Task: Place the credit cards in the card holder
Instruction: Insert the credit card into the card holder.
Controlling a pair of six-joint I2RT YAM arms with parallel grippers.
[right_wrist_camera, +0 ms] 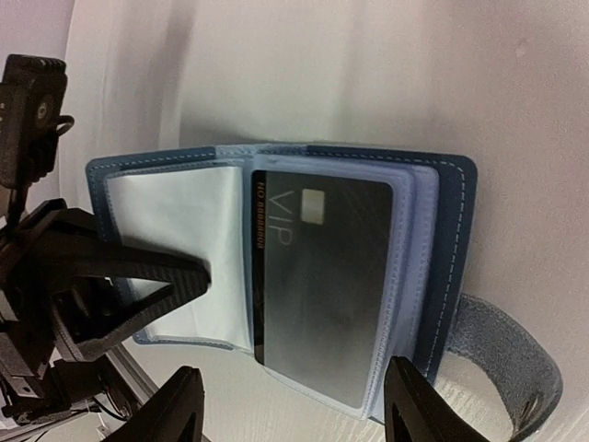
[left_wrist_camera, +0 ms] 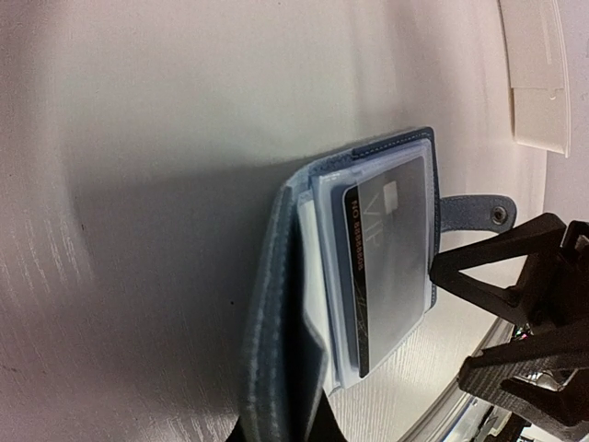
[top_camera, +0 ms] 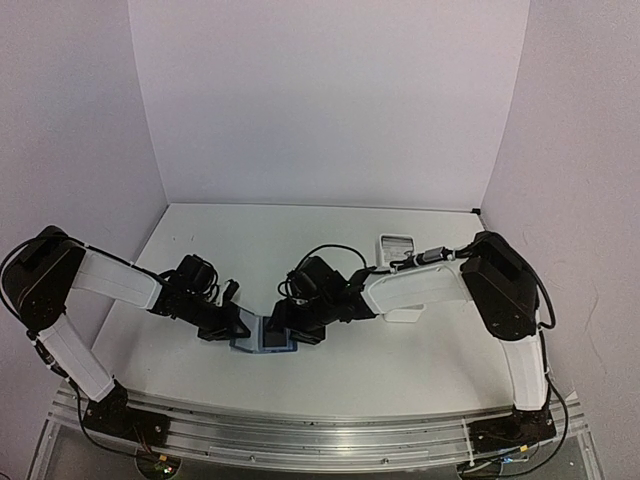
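Note:
The blue card holder (right_wrist_camera: 451,239) lies open on the table between both arms. A dark credit card (right_wrist_camera: 322,276) printed VIP sits inside a clear sleeve of its right half. My left gripper (left_wrist_camera: 281,433) is shut on the holder's left cover (left_wrist_camera: 276,350), holding it up; its black fingers (right_wrist_camera: 129,276) show in the right wrist view. My right gripper (right_wrist_camera: 293,368) is open, one finger on each side of the card's near edge. From the top view, both grippers meet over the holder (top_camera: 243,344) and the card (top_camera: 272,338).
A long white tray (top_camera: 398,245) lies at the back right, partly under the right arm; its corner (left_wrist_camera: 538,83) also shows in the left wrist view. The holder's snap tab (right_wrist_camera: 502,350) sticks out to the right. White walls close in the table.

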